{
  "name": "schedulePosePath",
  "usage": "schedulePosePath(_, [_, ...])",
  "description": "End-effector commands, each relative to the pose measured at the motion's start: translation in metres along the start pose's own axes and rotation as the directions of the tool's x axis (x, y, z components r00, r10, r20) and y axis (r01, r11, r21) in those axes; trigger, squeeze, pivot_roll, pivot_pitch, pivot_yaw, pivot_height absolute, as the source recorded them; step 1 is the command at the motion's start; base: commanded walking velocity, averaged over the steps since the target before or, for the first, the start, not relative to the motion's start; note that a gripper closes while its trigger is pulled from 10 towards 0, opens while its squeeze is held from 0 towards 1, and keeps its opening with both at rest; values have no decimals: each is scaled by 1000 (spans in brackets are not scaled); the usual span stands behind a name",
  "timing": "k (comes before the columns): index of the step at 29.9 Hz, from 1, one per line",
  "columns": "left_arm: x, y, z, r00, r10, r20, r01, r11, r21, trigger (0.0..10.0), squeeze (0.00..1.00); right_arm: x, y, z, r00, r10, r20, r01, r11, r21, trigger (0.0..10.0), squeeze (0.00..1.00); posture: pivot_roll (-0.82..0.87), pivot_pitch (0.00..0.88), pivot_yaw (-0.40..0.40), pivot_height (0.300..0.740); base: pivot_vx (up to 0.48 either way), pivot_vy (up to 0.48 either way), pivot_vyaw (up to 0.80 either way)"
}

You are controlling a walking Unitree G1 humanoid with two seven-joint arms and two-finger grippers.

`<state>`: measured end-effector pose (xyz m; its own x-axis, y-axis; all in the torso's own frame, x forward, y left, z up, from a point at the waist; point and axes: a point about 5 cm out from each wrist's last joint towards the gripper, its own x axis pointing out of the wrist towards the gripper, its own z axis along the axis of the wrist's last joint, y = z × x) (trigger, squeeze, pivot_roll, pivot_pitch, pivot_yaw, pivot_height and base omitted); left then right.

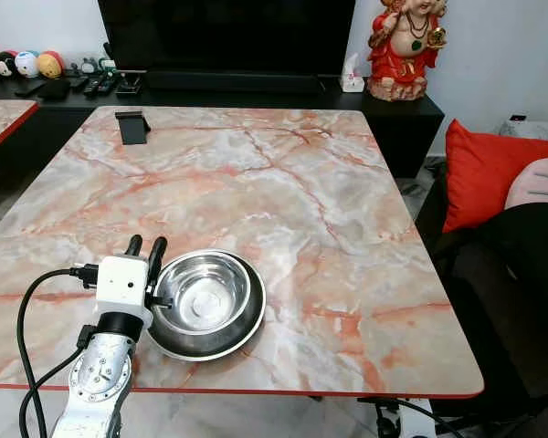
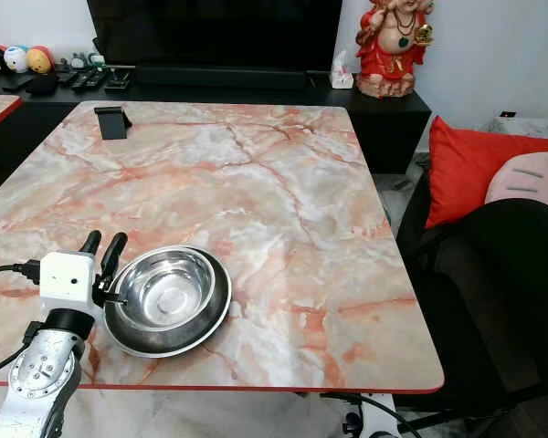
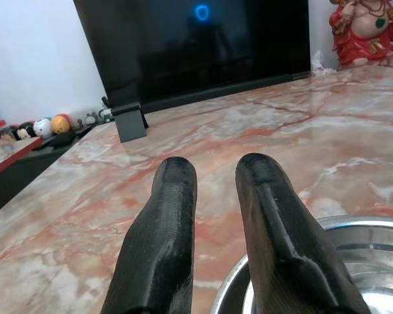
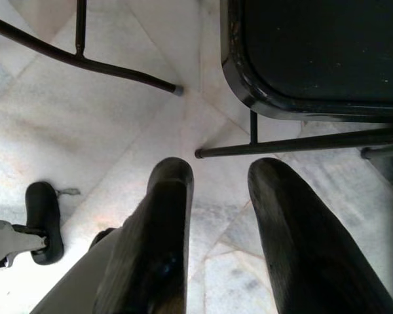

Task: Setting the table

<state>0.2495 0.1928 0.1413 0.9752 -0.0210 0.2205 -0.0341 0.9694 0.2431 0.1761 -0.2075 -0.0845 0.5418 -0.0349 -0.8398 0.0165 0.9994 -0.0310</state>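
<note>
A shiny steel bowl (image 1: 205, 301) sits in a dark rimmed dish near the front left of the pink marble table (image 1: 283, 182). My left gripper (image 1: 144, 244) hovers at the bowl's left rim, fingers pointing across the table. In the left wrist view its two black fingers (image 3: 177, 216) stand a little apart, and the bowl's rim (image 3: 354, 226) runs under the right-hand one; nothing is gripped between them. My right gripper (image 4: 216, 170) hangs beside the table over the tiled floor, fingers apart and empty.
A black phone stand (image 1: 132, 126) stands at the table's far left. Behind the table are a dark TV (image 1: 228, 36) and a red statue (image 1: 405, 46). A red cushion (image 1: 484, 173) and a black chair (image 1: 521, 274) crowd the right side.
</note>
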Motion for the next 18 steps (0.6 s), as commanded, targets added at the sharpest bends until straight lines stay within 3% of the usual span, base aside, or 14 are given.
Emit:
schedulePosePath(1, [2, 3, 3, 1000, 20, 14, -20, 1000, -7, 10000, 0, 0, -1, 0, 1000, -10, -5, 10, 1000, 15, 10000, 0, -12, 0, -24, 740, 0, 285, 0])
schedulePosePath(5, [3, 5, 4, 999, 26, 18, -27, 1000, 9, 10000, 0, 0, -1, 0, 1000, -4, -6, 4, 1000, 16, 10000, 0, -9, 0, -24, 740, 0, 294, 0])
schedulePosePath(11, [9, 22, 9, 995, 87, 40, -88, 996, 21, 10000, 0, 0, 2, 0, 1000, 6, 4, -6, 1000, 18, 10000, 0, -7, 0, -16, 740, 0, 336, 0])
schedulePosePath(18, [8, 23, 7, 996, 86, 36, -87, 996, 37, 10000, 0, 0, 3, 0, 1000, 11, 5, -12, 1000, 11, 10000, 0, -3, 0, -13, 740, 0, 338, 0])
